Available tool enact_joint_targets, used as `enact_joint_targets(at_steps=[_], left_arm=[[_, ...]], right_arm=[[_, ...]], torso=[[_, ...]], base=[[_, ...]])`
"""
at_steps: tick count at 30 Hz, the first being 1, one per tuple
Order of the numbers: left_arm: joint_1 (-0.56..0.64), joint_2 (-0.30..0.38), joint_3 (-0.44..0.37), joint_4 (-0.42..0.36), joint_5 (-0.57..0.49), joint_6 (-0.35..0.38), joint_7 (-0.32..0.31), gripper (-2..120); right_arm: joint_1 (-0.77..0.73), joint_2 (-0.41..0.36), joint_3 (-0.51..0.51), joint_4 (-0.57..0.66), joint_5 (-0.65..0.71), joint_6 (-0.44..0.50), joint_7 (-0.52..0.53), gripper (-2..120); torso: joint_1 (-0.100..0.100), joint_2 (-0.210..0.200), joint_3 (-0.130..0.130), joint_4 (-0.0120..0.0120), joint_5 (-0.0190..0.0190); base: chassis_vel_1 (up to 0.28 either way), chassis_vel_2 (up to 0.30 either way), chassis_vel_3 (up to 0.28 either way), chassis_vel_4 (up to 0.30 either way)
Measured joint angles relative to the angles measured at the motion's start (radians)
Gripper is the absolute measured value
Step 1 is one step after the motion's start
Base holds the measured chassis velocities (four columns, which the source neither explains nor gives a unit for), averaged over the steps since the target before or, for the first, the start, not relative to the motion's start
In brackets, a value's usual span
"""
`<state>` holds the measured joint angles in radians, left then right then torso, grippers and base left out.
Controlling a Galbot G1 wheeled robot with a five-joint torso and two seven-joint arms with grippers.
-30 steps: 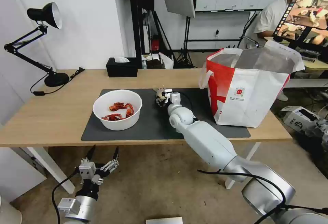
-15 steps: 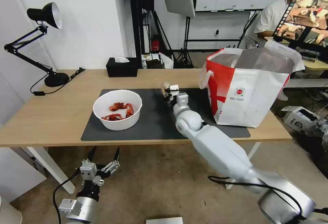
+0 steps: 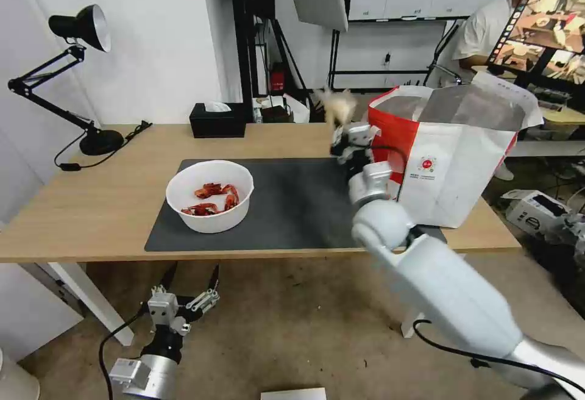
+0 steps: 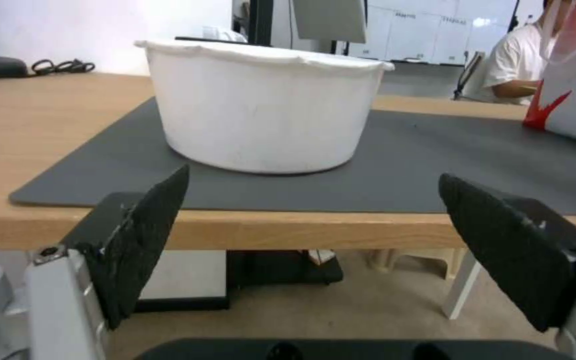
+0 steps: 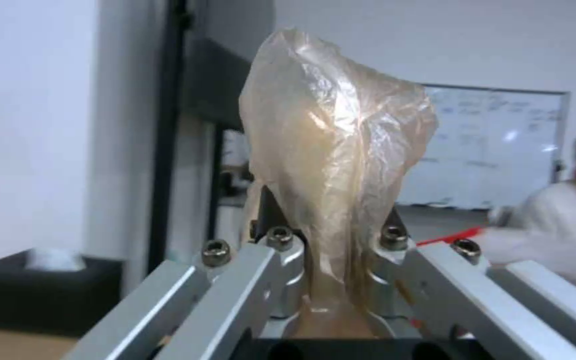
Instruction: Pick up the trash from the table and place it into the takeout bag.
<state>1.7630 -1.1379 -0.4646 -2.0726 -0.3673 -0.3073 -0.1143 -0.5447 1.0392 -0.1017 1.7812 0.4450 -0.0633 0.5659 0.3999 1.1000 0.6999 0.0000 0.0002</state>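
The right gripper [image 3: 345,135] is raised above the table's far edge, just beside the near-left upper corner of the takeout bag [image 3: 448,162], its jaws pinching a small beige bundle [image 3: 339,105] of thin, crinkled translucent plastic. In the right wrist view the bundle [image 5: 335,170] stands with its long axis running straight out from between the jaws, narrow where it is clamped and swelling to a blunt peak at the free end; in the head view that free end points up and away from the robot. The bundle is in the air, touching nothing but the gripper.

The takeout bag stands upright on the right end of the table [image 3: 91,205], its base partly on the right end of the dark grey mat [image 3: 292,211], mouth open to show the silver lining. The white round bowl [image 3: 210,194] with red crayfish shells [image 3: 210,199] sits on the left part of the mat, well apart from the bag.

The left gripper [image 3: 190,278] hangs below the table's near edge, in front of the bowl, jaws spread wide; its wrist view looks across the mat's near edge at the bowl's wall [image 4: 261,115].

At the table's far edge stands a black tissue box [image 3: 217,119], and a black desk lamp [image 3: 79,71] occupies the far-left corner. Behind are a white wall, a whiteboard and light stands; the floor is bare concrete.
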Motion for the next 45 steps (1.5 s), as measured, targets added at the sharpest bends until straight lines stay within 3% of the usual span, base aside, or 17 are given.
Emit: enact_joint_targets(at_steps=[10,19,22,25,34,41,45], left_arm=[[0.004,-0.015,0.018,-0.007,0.016,0.0,0.0,100],[0.002,-0.012,0.019,-0.005,0.018,0.0,0.0,100],[0.002,-0.01,0.019,-0.005,0.018,0.0,0.0,100],[0.001,-0.007,0.02,-0.005,0.017,0.0,0.0,100],[-0.008,-0.002,0.024,0.006,0.017,0.001,-0.001,100],[-0.016,0.002,0.028,0.011,0.013,0.001,-0.002,100],[-0.019,0.001,0.034,0.011,0.013,0.002,-0.002,100]], right_arm=[[0.028,-0.054,0.088,-0.025,0.055,-0.075,0.169,6],[0.039,-0.075,0.102,-0.043,0.109,-0.145,0.227,6],[0.04,-0.079,0.102,-0.04,0.125,-0.166,0.241,13],[0.044,-0.086,0.101,-0.033,0.14,-0.185,0.251,30],[0.058,-0.097,0.09,-0.032,0.167,-0.2,0.255,58],[0.072,-0.105,0.07,-0.031,0.183,-0.209,0.255,88],[0.08,-0.108,0.064,-0.031,0.196,-0.213,0.253,99]], torso=[[0.0,0.0,0.0,-0.0001,0.0001],[0.0,0.0,0.0,0.0,-0.0001],[0.0,0.0,0.0,0.0,-0.0001],[0.0,0.0,0.0,0.0,-0.0001],[0.0,0.0,0.0,0.0,-0.0002],[0.0,0.0,0.0,0.0,-0.0002],[0.0,0.0,0.0,0.0,-0.0002]], base=[[0.0,0.0,0.0,0.0],[0.0,0.0,0.0,0.0],[0.0,0.0,0.0,0.0],[0.0,0.0,0.0,0.0],[0.0,0.0,0.0,0.0],[0.0,0.0,0.0,0.0],[0.0,0.0,0.0,0.0]])
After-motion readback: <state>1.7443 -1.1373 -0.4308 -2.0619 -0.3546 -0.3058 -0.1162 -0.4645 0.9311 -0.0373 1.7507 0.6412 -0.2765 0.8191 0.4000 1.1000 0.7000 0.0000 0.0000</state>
